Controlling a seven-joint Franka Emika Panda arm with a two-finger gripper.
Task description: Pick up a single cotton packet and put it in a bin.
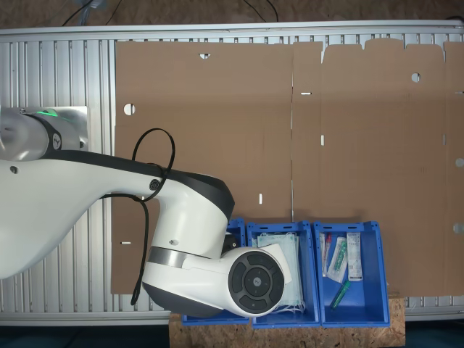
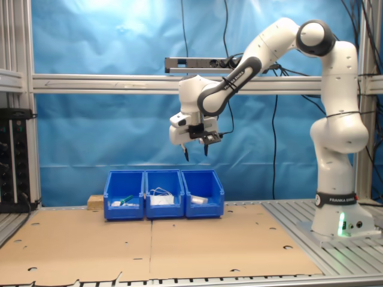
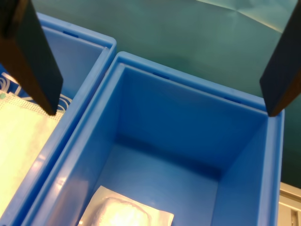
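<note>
Above the row of three blue bins, the gripper point(image 2: 195, 153) hangs in mid-air in the second exterior view, jaws spread apart with nothing between them. In the wrist view the two dark fingers point(image 3: 35, 61) frame the end bin point(image 3: 188, 141) below, wide apart. On that bin's floor lies a white packet point(image 3: 124, 212), plump in the middle with a flat sealed border; no print can be made out on it, so whether it is the cotton packet cannot be told. The same bin point(image 2: 203, 192) sits at the second exterior view's right end of the row. The middle bin point(image 2: 164, 194) holds pale green face masks point(image 3: 19, 141). The bin at the first exterior view's right point(image 1: 351, 272) holds several small wrapped items point(image 1: 341, 257).
</note>
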